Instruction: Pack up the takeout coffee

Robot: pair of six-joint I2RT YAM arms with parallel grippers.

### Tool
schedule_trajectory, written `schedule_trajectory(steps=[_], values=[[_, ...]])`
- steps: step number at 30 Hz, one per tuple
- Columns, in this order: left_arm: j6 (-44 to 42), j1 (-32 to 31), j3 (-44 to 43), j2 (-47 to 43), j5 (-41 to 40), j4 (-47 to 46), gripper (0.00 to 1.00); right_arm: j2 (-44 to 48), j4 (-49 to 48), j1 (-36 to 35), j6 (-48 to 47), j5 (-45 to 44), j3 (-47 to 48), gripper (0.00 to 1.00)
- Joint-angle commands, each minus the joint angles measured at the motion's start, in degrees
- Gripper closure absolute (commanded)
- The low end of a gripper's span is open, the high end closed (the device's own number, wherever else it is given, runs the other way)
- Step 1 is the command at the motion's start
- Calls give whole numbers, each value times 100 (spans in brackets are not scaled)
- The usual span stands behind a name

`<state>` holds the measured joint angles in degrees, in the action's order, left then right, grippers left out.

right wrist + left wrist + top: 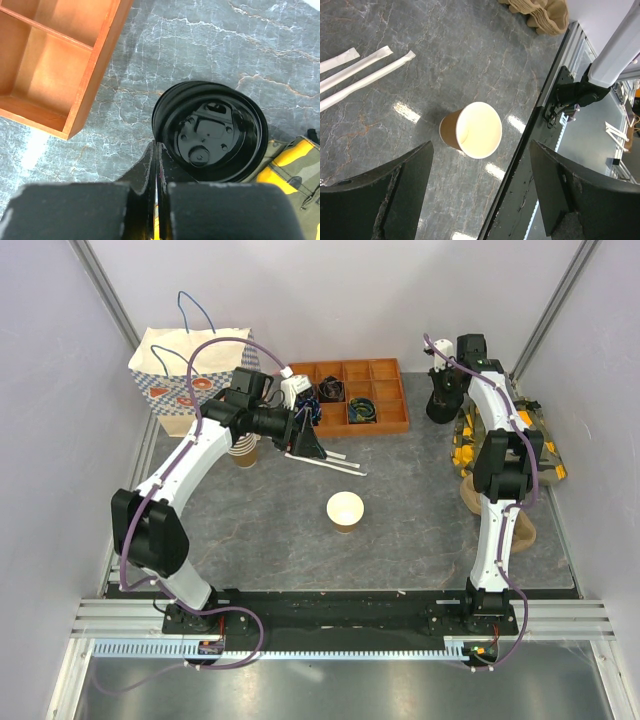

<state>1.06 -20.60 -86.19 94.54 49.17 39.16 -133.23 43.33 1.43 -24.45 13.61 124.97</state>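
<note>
A tan paper cup (345,510), cream inside and with no lid on it, stands upright in the middle of the table. It also shows in the left wrist view (472,129). My left gripper (303,443) is open and empty, up above the table behind and to the left of the cup, near the straws; its fingers (407,185) frame the cup from a distance. A stack of round black lids (210,132) sits at the back right (440,405). My right gripper (156,146) is shut, its tips at the left rim of the top lid.
An orange wooden tray (385,425) with compartments lies at the back. A patterned paper bag (180,380) stands at the back left, a stack of lidless cups (246,452) beside it. Wrapped straws (330,460) lie near the tray. A green (545,455) and yellow cloth bag and a brown cup carrier lie on the right.
</note>
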Motion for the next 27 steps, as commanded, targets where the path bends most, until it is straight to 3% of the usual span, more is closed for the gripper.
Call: schedule_trajectory(steps=[1,8,12,13,19,27], values=[[114,21,-266,56,172,-75,15,156,18,41,10,160,204,100],[114,21,-328,117,198,-75,15,297,35,33,-24,160,195,100],[114,12,-319,126,199,-75,15,359,53,41,-236,37,107,68],[114,21,-319,117,207,-75,15,342,53,50,-262,-24,107,67],[114,12,-310,126,216,-75,15,210,114,76,-491,-121,203,66],[114,12,-346,178,234,-84,15,-1,211,103,-561,-156,291,71]])
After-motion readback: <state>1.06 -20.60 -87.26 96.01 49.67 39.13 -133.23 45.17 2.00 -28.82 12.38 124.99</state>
